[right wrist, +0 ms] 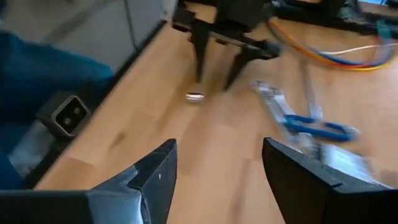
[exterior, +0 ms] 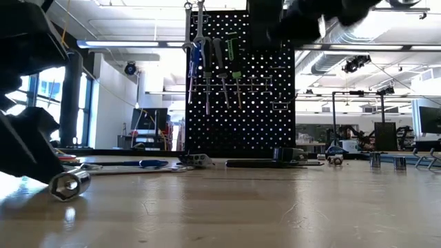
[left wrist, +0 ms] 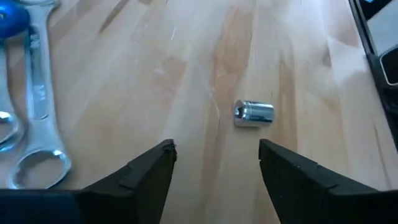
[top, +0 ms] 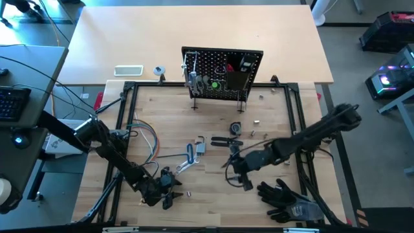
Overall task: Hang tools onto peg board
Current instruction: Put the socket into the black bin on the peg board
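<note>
Pickup is the step in hand: left gripper (left wrist: 214, 165), fingers wide, hovers low at seven o'clock over a small silver socket (left wrist: 254, 114). Next it must descend and close. Right gripper (right wrist: 217, 165), wide and empty, moves fast at five o'clock. Peg board (top: 223, 71) stands at twelve on the wooden table (top: 272, 200); a lab room lies behind.

Left wrist: my left gripper (left wrist: 214, 163) spread above wood.
I see a silver socket (left wrist: 253, 114) just ahead; wrench (left wrist: 38, 99) lies aside.
</note>
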Controlling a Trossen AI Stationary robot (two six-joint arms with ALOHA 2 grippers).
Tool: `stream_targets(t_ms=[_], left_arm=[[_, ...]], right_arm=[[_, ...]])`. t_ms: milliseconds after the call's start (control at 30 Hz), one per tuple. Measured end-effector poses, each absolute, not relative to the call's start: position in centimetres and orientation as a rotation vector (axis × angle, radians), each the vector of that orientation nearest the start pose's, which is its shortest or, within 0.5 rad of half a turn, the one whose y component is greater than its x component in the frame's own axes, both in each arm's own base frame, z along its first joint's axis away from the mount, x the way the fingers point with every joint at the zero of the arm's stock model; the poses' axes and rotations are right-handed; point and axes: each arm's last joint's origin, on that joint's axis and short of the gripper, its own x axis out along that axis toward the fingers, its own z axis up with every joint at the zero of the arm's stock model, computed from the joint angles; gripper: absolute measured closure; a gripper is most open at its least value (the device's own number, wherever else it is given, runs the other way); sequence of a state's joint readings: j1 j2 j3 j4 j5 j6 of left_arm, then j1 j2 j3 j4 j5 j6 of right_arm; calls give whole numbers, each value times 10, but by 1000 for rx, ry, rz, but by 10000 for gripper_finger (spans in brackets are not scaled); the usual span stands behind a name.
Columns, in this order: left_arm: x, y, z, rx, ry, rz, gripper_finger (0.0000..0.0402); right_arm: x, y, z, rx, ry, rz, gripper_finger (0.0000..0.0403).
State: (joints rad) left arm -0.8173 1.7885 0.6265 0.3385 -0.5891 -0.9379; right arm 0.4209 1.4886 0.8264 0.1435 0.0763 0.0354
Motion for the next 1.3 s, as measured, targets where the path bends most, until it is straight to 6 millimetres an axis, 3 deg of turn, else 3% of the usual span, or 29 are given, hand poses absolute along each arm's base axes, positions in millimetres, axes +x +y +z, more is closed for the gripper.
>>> stream_targets(t_ms=[100, 233, 433, 767, 1133, 1300], left_arm=[[219, -210, 86, -348, 639, 119, 191], [230, -222, 79, -321, 606, 155, 207], [242, -235, 77, -286, 580, 200, 217], [259, -246, 80, -254, 597, 254, 221], [260, -245, 63, -228, 603, 314, 309], [261, -244, 62, -187, 593, 324, 315]], right_arm=[[285, 130, 183, -34, 443, 362, 176], [289, 140, 147, -37, 477, 388, 176], [310, 160, 120, -76, 530, 422, 176], [320, 160, 103, -92, 577, 448, 176], [320, 160, 103, -136, 564, 464, 176], [319, 160, 103, -160, 562, 472, 176]])
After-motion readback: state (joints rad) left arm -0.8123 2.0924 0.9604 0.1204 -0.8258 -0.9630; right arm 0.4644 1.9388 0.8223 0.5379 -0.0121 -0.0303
